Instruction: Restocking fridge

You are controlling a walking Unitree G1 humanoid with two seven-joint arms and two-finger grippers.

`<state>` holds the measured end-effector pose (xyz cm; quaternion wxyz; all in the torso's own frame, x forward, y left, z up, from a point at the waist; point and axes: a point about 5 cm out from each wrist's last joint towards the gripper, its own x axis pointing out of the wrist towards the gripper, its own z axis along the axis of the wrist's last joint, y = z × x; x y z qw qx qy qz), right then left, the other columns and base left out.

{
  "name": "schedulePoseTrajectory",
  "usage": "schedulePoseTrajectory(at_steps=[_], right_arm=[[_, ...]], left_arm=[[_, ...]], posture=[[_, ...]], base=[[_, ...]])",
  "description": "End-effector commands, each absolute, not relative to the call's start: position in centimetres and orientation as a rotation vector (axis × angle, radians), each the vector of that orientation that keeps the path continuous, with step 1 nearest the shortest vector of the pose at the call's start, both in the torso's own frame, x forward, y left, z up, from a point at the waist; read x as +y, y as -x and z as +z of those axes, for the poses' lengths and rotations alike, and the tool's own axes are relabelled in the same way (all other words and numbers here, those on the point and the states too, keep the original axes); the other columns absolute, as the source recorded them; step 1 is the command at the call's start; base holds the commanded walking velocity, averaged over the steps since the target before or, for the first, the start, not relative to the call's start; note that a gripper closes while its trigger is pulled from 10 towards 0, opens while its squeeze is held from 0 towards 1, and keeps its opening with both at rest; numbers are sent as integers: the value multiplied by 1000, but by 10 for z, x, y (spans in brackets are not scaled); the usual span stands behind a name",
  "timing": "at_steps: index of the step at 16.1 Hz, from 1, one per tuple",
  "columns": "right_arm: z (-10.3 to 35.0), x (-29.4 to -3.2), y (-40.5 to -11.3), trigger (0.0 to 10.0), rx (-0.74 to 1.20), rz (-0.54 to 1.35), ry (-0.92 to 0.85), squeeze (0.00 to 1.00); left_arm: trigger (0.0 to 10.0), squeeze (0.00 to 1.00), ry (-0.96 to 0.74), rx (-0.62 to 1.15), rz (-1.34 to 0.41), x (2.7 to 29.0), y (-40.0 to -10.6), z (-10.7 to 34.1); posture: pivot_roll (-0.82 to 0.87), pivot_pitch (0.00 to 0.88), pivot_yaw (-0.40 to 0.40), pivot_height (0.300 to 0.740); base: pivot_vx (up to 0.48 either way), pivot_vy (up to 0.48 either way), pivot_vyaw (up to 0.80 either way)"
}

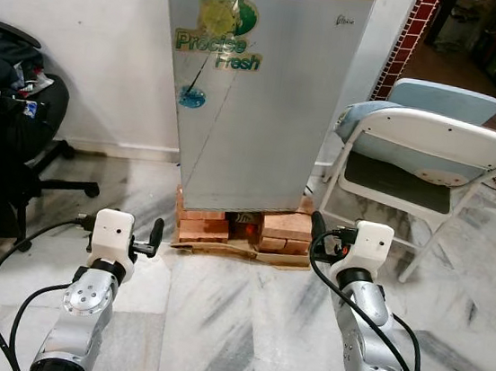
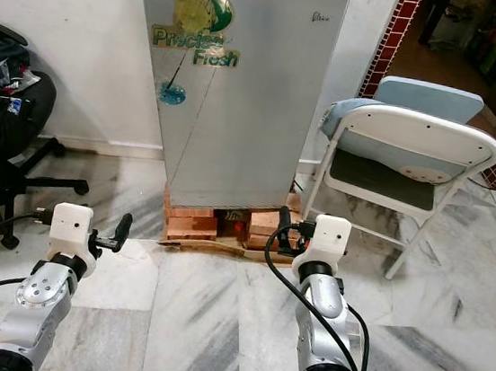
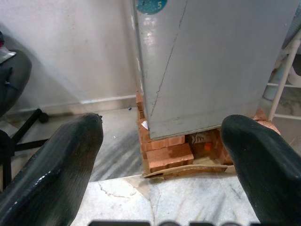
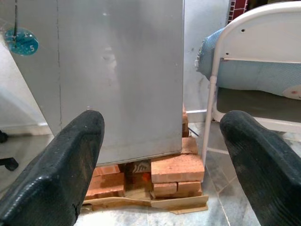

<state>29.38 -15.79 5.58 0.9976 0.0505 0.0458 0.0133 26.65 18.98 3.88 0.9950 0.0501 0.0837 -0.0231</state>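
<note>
Left gripper (image 3: pixel 160 188) is held low over the marble floor (image 1: pixel 240 320), fingers (image 3: pixel 56 169) spread wide apart w/ nothing between them. Right gripper (image 4: pixel 160 188) is at about the same height, fingers (image 4: pixel 61 165) also wide apart and empty. Both point fwd at the fridge (image 1: pixel 259 96).

Fridge is straight ahead of both grippers, apart from them, w/ a strip of bare floor between. Seen through each pair of fingers, its lower edge sits right of centre in the left gripper's gap and left of centre in the right's. Door is closed; it's grey, w/ a green and yellow sticker (image 1: pixel 221 33) near the top and a small blue round sticker (image 1: pixel 191 98) below that. A thin diagonal line runs down the door.

Fridge stands raised on stacks of bricks (image 1: pixel 288 227), which rest on a flat piece of cardboard (image 1: pixel 240 253) on the floor. Something orange shows in the gap between the brick stacks; can't tell what it is.

Right of the fridge, just beside it: white folding chairs (image 1: pixel 433 154) w/ a light blue cushion (image 1: pixel 365 118). Left, against the wall: black office chair (image 1: pixel 9 138) piled w/ dark stuff.
</note>
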Motion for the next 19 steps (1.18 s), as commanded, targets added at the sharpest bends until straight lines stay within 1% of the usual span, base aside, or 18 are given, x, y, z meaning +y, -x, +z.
schedulePoseTrajectory(at_steps=[1, 16, 19], right_arm=[[58, -160, -295, 10000, 83, 23, -98, 0], [57, -159, -295, 10000, 87, 24, -95, 0], [70, -182, -297, 10000, 54, -62, -77, 0]], left_arm=[[10000, 0, -106, 162, -46, 191, -267, 40], [10000, 0, -107, 160, -47, 190, -268, 40], [10000, 0, -227, 90, -83, 206, -273, 57]], posture=[[14, 0, 3, 740], [0, 0, 0, 740], [17, 0, 2, 740]], base=[[0, 0, 0], [0, 0, 0], [0, 0, 0]])
